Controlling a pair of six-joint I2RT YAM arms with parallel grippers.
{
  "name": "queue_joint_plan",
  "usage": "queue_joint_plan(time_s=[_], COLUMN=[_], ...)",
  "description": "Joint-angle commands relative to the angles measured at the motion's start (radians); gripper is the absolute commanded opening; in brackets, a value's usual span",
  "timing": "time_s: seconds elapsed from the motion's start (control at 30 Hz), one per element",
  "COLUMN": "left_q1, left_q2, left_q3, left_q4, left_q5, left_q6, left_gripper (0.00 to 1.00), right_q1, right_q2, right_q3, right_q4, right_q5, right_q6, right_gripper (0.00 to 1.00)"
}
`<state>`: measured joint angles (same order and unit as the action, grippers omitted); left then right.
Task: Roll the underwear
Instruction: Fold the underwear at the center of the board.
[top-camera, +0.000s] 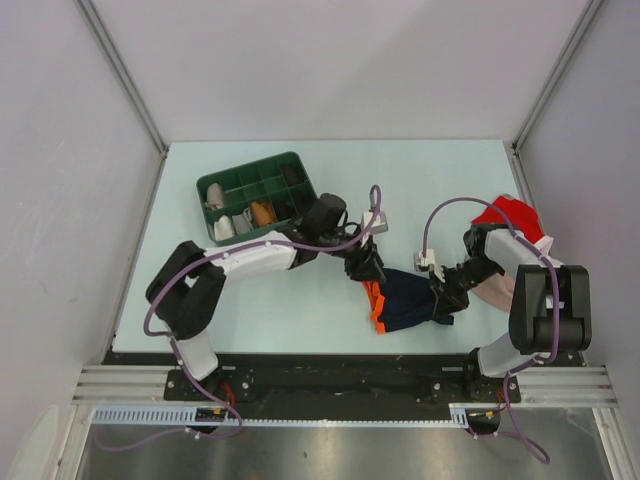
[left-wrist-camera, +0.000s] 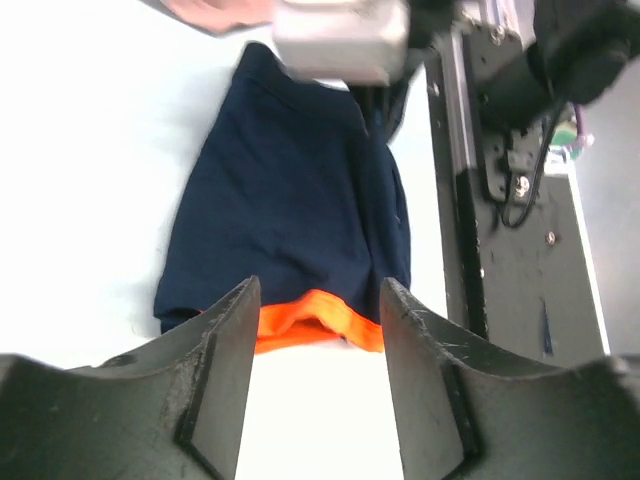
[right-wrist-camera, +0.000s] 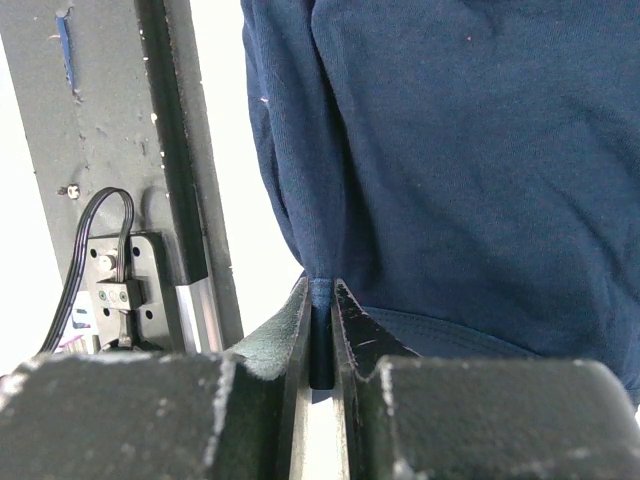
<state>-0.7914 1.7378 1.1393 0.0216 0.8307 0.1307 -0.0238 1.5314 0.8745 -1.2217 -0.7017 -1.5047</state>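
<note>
The underwear (top-camera: 408, 298) is navy-blue fabric with an orange band and lies on the table near the front edge, between the two arms. In the left wrist view its orange edge (left-wrist-camera: 318, 320) lies just beyond my left gripper (left-wrist-camera: 318, 345), whose jaws stand open and empty on either side of it. My left gripper (top-camera: 370, 275) hovers at the underwear's left end. My right gripper (top-camera: 443, 308) is at its right end, shut on a pinched fold of the navy fabric (right-wrist-camera: 320, 300). The cloth (right-wrist-camera: 470, 150) fills much of the right wrist view.
A green divided tray (top-camera: 290, 166) holding small rolled items stands at the back left. A red cloth (top-camera: 505, 211) and a beige-pink cloth (top-camera: 495, 288) lie by the right arm. The table's front rail (top-camera: 330, 375) runs just below the underwear.
</note>
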Motion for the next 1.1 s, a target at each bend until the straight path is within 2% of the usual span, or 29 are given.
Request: queue_joint_plan(time_s=[0.0, 0.13, 0.37, 0.6, 0.8, 1.03, 1.07], left_q1=[-0.008, -0.02, -0.063, -0.065, -0.066, -0.068, -0.068], left_q2=[0.098, 0.183, 0.296, 0.338, 0.335, 0.341, 0.341], left_q3=[0.085, 0.108, 0.152, 0.079, 0.027, 0.027, 0.028], left_q4=[0.107, 0.192, 0.117, 0.025, 0.017, 0.005, 0.003], left_q5=[0.037, 0.061, -0.002, -0.096, -0.107, -0.097, -0.093], left_q6=[-0.156, -0.229, -0.221, -0.151, -0.134, -0.109, -0.108], left_gripper=[0.5, 0.33, 0.19, 0.14, 0.13, 0.14, 0.15], right_q1=[-0.005, -0.005, -0.005, -0.013, -0.041, -0.061, -0.062], right_q2=[-0.03, -0.033, -0.039, -0.056, -0.008, 0.064, 0.07], right_q3=[-0.002, 0.0, 0.0, 0.006, 0.078, 0.141, 0.142], right_q4=[-0.015, -0.018, -0.025, -0.047, -0.059, -0.01, 0.028], right_q5=[-0.028, -0.032, -0.045, -0.07, -0.131, -0.194, -0.197], right_q6=[-0.034, -0.034, -0.041, -0.057, -0.009, 0.119, 0.177], right_gripper=[0.11, 0.11, 0.11, 0.11, 0.07, 0.06, 0.06])
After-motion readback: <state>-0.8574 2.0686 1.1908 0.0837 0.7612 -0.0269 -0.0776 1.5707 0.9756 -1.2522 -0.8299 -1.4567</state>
